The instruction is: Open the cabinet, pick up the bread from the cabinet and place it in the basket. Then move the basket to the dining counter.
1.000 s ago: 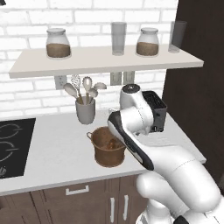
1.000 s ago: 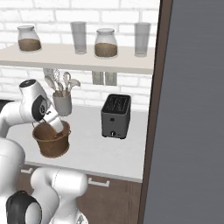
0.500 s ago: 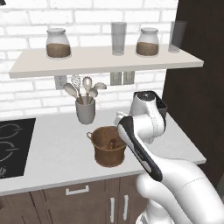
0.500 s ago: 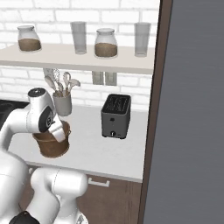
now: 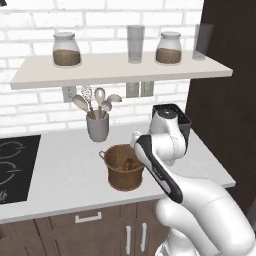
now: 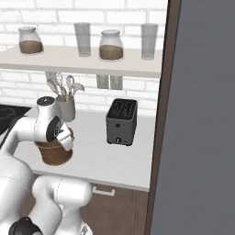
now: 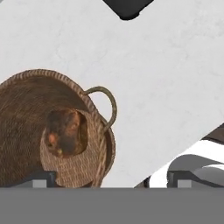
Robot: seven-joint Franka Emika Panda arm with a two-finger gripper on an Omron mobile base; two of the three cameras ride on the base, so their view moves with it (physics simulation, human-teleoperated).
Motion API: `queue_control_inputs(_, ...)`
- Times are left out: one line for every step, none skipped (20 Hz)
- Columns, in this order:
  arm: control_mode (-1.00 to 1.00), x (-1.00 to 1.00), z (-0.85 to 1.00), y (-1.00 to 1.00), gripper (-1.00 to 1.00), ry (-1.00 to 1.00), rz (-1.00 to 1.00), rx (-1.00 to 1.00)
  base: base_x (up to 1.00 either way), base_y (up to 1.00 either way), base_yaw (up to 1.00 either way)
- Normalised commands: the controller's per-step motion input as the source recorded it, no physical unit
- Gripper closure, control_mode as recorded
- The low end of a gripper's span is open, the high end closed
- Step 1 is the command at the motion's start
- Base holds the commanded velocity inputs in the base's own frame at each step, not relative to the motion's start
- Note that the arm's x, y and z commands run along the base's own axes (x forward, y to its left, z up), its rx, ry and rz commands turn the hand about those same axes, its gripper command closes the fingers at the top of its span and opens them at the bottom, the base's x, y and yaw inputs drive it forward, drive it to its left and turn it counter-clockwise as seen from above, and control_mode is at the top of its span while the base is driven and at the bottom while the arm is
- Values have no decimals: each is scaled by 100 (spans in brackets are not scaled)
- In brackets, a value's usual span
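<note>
On the white worktop, the basket stands with the bread lying inside it. The gripper hangs over its rim, fingers spread wide and holding nothing, near the toaster.

Two jars, two glasses, one basket, one toaster

In the hand view we lose the left side of the basket past the picture's edge, and the bread inside shows as a blurred dark lump. From the left base we see only a sliver of bread over the rim. From the right base the arm covers the basket's top, and we cannot tell how the tool's jaws stand.
</note>
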Motion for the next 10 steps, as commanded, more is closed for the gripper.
queue_control_inputs(-100,19,-24,0,-100,7,9,0,0,0,0)
queue_control_inputs(-100,19,-26,0,-100,7,7,0,0,0,0)
queue_control_inputs(-100,15,-25,0,-100,7,6,0,0,0,0)
queue_control_inputs(-100,14,-24,0,-100,6,5,0,0,0,0)
queue_control_inputs(-100,10,-24,0,-100,4,2,0,0,0,0)
queue_control_inputs(-100,6,-21,4,-100,1,0,0,0,0,0)
queue_control_inputs(-100,10,-22,7,-100,1,0,0,0,0,0)
queue_control_inputs(-100,12,-31,12,-100,1,0,0,0,0,0)
queue_control_inputs(-100,21,-33,9,-100,1,0,0,0,0,0)
queue_control_inputs(-100,21,-30,5,-100,1,0,0,0,0,0)
